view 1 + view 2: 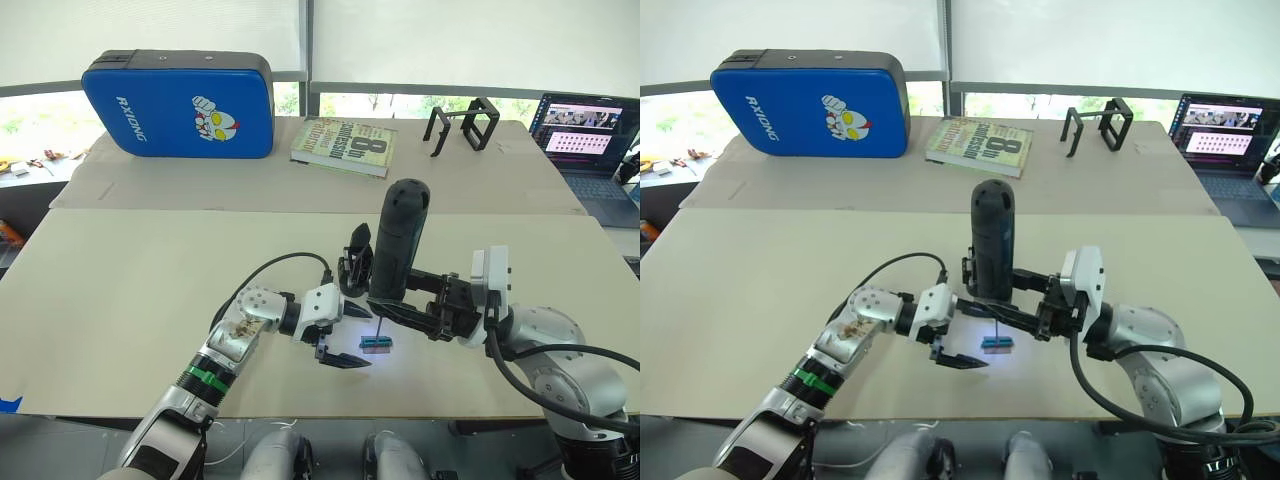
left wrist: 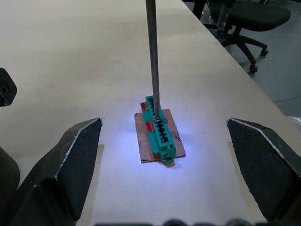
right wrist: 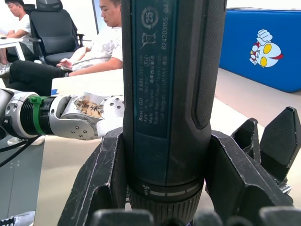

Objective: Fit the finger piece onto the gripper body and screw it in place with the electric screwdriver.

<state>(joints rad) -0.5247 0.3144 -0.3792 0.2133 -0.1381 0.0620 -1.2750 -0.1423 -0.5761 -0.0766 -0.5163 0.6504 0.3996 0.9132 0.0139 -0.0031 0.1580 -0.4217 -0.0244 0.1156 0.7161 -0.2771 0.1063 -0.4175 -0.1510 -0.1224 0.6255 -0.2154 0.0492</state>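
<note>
Silver arms, black cables; left forearm green-banded; hands (image 1: 338, 357) black, seemingly textured.

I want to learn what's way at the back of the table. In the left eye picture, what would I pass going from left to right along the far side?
Blue case → book → black frame brackets → laptop.
</note>
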